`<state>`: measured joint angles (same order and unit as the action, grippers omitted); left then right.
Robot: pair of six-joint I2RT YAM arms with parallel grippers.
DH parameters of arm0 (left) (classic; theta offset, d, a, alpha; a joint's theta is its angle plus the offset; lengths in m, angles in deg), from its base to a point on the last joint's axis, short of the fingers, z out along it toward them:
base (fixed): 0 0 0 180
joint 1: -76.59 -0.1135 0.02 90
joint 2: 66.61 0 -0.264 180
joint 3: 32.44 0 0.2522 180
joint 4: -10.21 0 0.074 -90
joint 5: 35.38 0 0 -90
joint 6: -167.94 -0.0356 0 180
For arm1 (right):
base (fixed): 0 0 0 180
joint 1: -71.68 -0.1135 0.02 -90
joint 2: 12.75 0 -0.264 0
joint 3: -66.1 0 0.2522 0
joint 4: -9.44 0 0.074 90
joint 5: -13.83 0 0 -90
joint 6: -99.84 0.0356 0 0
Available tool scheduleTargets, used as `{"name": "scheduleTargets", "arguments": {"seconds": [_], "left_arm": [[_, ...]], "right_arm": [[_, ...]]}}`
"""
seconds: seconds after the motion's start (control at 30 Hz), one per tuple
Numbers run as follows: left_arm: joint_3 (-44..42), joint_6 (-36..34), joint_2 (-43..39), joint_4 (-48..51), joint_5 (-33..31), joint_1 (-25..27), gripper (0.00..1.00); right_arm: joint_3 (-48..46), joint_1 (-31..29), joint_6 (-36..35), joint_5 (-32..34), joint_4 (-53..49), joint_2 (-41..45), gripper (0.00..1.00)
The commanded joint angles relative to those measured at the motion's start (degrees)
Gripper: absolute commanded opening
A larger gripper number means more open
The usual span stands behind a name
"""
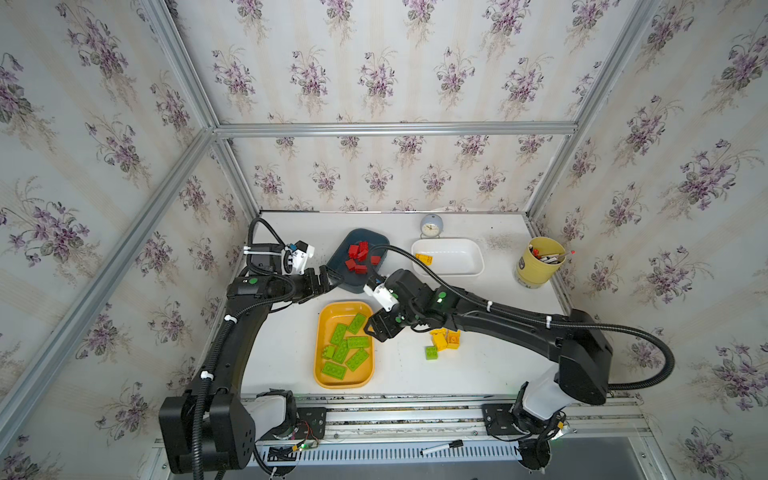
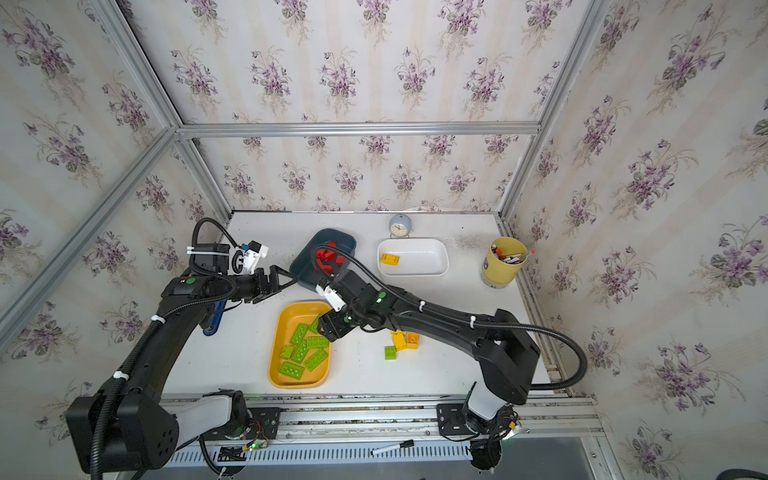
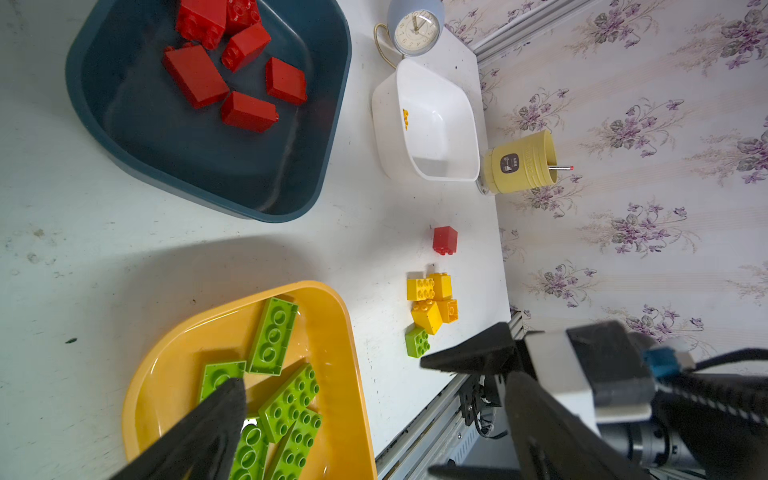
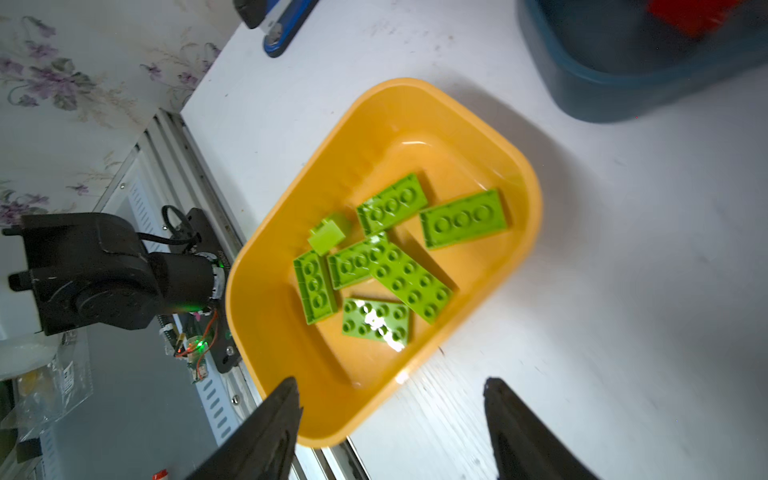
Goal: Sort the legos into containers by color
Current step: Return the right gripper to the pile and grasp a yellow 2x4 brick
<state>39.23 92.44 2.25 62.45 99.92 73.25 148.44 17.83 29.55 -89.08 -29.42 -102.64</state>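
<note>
The yellow-orange tray [image 1: 316, 365] [image 2: 272, 365] [image 4: 415, 83] holds several lime green legos [image 1: 345, 349] [image 4: 409, 282]; one small green brick [image 4: 326, 237] among them looks blurred. My right gripper [image 1: 371, 332] [image 2: 322, 330] [image 4: 390, 382] hangs over that tray's right rim, open and empty. Red legos [image 1: 359, 255] [image 3: 195, 75] lie in the dark blue-grey tray [image 1: 338, 257] [image 3: 208, 166]. My left gripper [image 1: 332, 279] [image 3: 328, 374] stands wide open by that tray's left edge, holding nothing. The white tray [image 1: 457, 257] [image 3: 440, 124] has one yellow brick [image 1: 424, 259].
Loose on the table right of the orange tray: a cluster of yellow bricks [image 1: 444, 338] [image 3: 432, 299], a green brick [image 1: 431, 353] [image 3: 417, 341] and a red brick [image 3: 444, 240], which my right arm hides in both top views. At the back stand a clock [image 1: 431, 226] and pen cup [image 1: 538, 262].
</note>
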Motion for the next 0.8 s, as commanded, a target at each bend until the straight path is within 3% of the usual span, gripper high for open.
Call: {"name": "scheduleTargets", "arguments": {"seconds": [0.0,0.1,0.2,0.37,0.47,0.77], "left_arm": [[-0.1,-1.0,0.3,-0.2,1.0,0.0,0.99],[-0.1,-1.0,0.3,-0.2,0.9,0.0,0.99],[-0.1,-0.9,0.4,-0.2,1.0,0.0,0.99],[-0.2,-0.8,0.1,-0.2,1.0,0.0,0.99],[-0.1,-0.8,0.2,-0.2,1.1,-0.1,0.99],[-0.3,-1.2,-0.3,0.0,0.9,0.0,0.99]], "right_arm": [[-2.7,3.1,-0.6,5.0,-8.5,4.5,0.74],[-5.5,8.5,-8.6,3.2,-12.3,9.7,0.75],[-6.4,14.5,-21.6,1.4,-18.2,11.7,0.79],[-7.2,18.2,-40.1,7.4,-24.3,9.1,0.80],[-8.5,20.1,-44.8,6.6,-22.5,7.2,0.79],[-4.1,21.9,-48.5,5.2,-18.6,-4.2,0.69]]}}
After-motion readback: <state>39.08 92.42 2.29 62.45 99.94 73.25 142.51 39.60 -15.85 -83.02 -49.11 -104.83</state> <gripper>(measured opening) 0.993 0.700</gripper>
